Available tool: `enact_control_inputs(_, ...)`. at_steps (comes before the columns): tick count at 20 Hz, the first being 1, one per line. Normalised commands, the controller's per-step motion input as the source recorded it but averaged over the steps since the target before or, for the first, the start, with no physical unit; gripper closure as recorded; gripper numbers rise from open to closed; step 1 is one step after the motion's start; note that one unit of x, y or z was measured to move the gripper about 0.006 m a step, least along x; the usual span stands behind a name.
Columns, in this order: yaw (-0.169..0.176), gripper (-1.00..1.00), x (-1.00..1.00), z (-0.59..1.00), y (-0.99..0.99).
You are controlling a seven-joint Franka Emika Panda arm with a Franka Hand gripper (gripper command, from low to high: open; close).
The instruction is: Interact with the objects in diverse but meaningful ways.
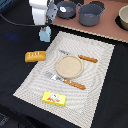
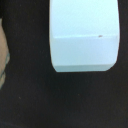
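Observation:
The light-blue and white carton (image 1: 45, 34) stands on the black table just off the placemat's far corner, at the exterior view's left. My gripper (image 1: 47, 26) hangs right over it, with the fingers down at the carton's top; I cannot tell if they grip it. In the wrist view the carton (image 2: 85, 37) shows close up in the upper middle and no fingers show. The orange rectangular block (image 1: 35, 56) lies on the black table beside the mat. The flat yellow packet (image 1: 55, 98) with a red mark lies at the mat's near end. The small white shaker is out of view.
A striped placemat (image 1: 35, 82) holds a tan plate (image 1: 68, 66), an orange-handled fork (image 1: 65, 80) and knife (image 1: 82, 58). Two grey pots (image 1: 91, 14) and a bowl (image 1: 123, 17) stand on the brown board at the back.

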Motion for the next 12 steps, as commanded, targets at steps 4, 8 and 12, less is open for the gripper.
enact_control_inputs(4, -0.023, -1.00, -0.08, -0.30, 0.00)
enact_control_inputs(8, -0.003, -1.00, -0.01, -0.26, 0.00)
enact_control_inputs(12, 0.000, -1.00, -0.01, -0.31, 0.00)
